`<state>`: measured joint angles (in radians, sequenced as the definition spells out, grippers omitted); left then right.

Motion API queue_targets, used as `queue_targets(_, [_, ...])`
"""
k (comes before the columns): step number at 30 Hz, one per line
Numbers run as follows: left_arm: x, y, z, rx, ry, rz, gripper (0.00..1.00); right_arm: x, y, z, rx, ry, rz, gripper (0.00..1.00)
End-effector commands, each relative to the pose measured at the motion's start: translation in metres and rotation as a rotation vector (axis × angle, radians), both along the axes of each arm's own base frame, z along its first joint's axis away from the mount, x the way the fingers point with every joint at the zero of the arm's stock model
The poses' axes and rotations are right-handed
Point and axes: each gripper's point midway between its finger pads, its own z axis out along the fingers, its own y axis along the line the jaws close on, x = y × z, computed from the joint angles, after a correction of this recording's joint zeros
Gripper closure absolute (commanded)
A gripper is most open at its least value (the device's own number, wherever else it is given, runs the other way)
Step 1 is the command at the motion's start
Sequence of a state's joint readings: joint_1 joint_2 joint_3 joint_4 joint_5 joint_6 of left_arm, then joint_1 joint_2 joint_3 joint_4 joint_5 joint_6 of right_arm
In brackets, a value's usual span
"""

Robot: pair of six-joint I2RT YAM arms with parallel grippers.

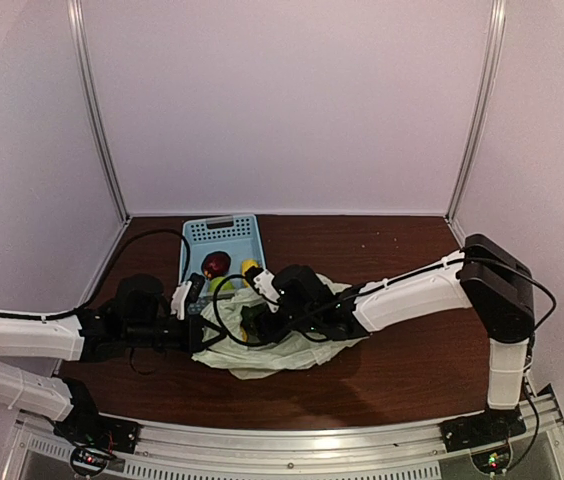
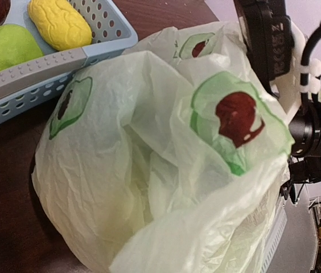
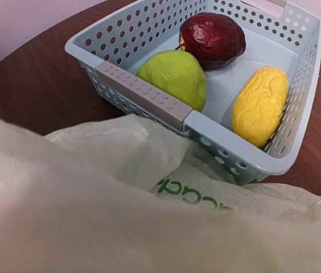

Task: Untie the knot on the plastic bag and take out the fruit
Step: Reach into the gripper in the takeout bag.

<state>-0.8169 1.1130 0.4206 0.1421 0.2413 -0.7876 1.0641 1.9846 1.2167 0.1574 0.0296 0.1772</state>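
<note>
1. Plastic bag [image 1: 277, 350]: thin, crinkly, translucent pale yellow-green film with green-ringed dark red marks. It lies slumped on the desk [image 1: 402, 380], touching the near wall of the basket [image 3: 143, 94], between the two arms. Judged light, limp and slippery; it folds at any touch and would likely tear if dragged against a load
2. Knot: not made out in any view. The film seen from the left wrist hangs in loose open folds, so the mouth is judged undone or close to it
3. Fruit: one dark red piece [image 3: 213, 40], one green piece [image 3: 175, 77] and one yellow piece [image 3: 260, 105] lie in the basket. They look firm and rounded, likely to roll; best taken across the middle. The film hides whether any remain in the bag
4. Left pincer [image 1: 194, 325]: clenched at the bag's left edge. Its fingers are hidden, so whether a fold is caught cannot be told
5. Right pincer [image 1: 254, 322]: over the bag's middle; released or clenched cannot be told
6. Suggested hold for the bag: a rim fold or handle loop, film only, clear of the contents
</note>
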Motion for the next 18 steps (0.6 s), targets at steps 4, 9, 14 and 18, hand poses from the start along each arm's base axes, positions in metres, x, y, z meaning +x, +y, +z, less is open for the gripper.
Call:
queue_targets(4, [0.004,-0.003,0.008,-0.034,-0.016,-0.002,1.00,0.014,0.018,-0.005,0.027,-0.028,0.025,0.11])
queue_targets(9, [0.004,-0.003,0.007,-0.033,-0.013,-0.003,1.00,0.026,0.023,-0.015,0.023,-0.030,0.014,0.06])
queue_targets(14, [0.004,-0.003,0.007,-0.036,-0.013,-0.003,1.00,0.037,0.030,-0.022,0.031,-0.029,-0.004,0.05])
queue_targets(18, [0.003,-0.002,0.008,-0.037,-0.013,-0.004,1.00,0.046,0.032,-0.031,0.004,-0.034,-0.042,0.05])
